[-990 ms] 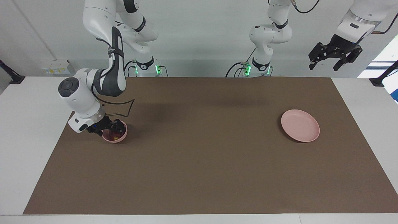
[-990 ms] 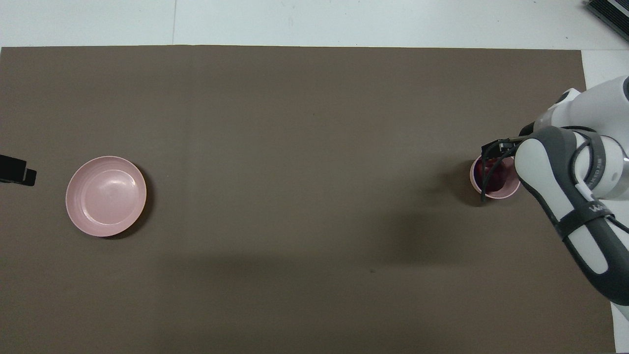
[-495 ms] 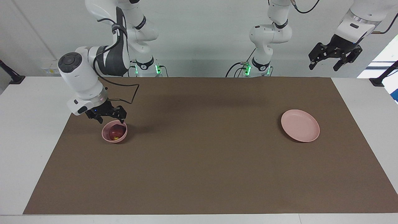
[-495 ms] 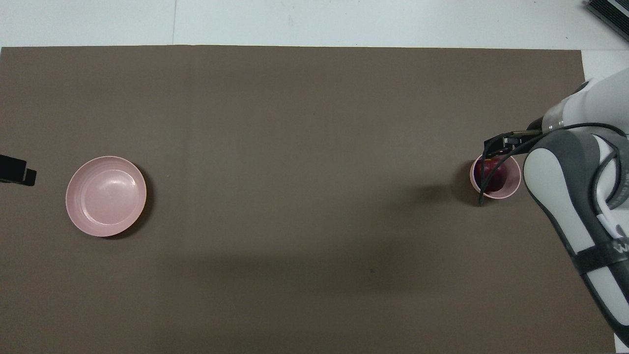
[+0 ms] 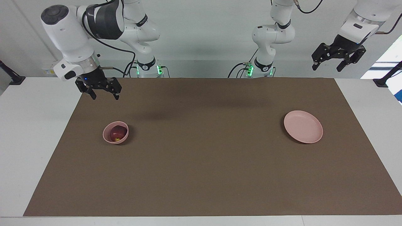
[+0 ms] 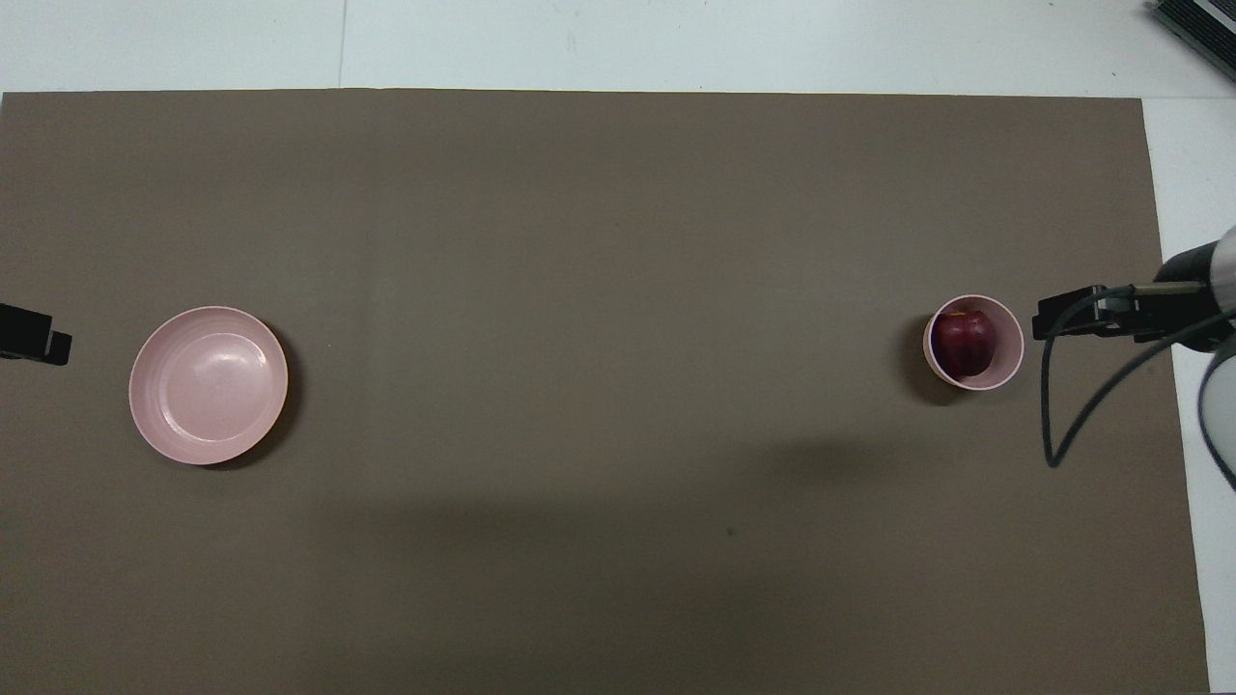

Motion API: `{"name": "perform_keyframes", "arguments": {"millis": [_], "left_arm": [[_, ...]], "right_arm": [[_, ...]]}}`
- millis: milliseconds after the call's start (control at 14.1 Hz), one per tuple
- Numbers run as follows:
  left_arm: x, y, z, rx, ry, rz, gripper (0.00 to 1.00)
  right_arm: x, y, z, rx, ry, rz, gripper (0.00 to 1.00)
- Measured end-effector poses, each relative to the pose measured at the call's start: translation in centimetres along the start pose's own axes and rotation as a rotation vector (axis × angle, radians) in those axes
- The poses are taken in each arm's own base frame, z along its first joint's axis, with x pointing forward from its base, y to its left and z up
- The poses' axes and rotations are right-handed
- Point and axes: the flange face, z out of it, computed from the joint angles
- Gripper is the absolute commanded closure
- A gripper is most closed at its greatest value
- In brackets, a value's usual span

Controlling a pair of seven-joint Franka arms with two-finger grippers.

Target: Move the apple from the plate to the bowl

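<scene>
The dark red apple lies inside the small pink bowl toward the right arm's end of the table. The flat pink plate sits bare toward the left arm's end. My right gripper hangs open and empty, well above the mat's edge beside the bowl. My left gripper waits open and empty, high over the table's left-arm end beside the plate.
A brown mat covers most of the white table. The right arm's black cable loops over the mat's edge near the bowl. Black clamp posts stand at the table's corners by the robots.
My right gripper has risen out of the bowl and drawn back toward its end of the table, leaving the apple in the bowl. The left arm has stayed still.
</scene>
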Motion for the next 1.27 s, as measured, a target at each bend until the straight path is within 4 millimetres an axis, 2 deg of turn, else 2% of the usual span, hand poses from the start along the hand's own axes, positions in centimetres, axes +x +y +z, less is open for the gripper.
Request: {"name": "perform_keyframes", "arguments": {"millis": [495,707,1273], "left_arm": [[0.0,0.0,0.0,0.0,0.0,0.0,0.0],[0.0,0.0,0.0,0.0,0.0,0.0,0.0],[0.0,0.0,0.0,0.0,0.0,0.0,0.0]], "right_arm": [[-3.4,1.0,-7.5,-0.004,-0.026,0.003,0.0],[-4.7,1.0,-9.5,-0.005,0.012,-0.033,0.0],[-4.8,1.2,-9.3,-0.042,0.006,-0.095,0.0]]}}
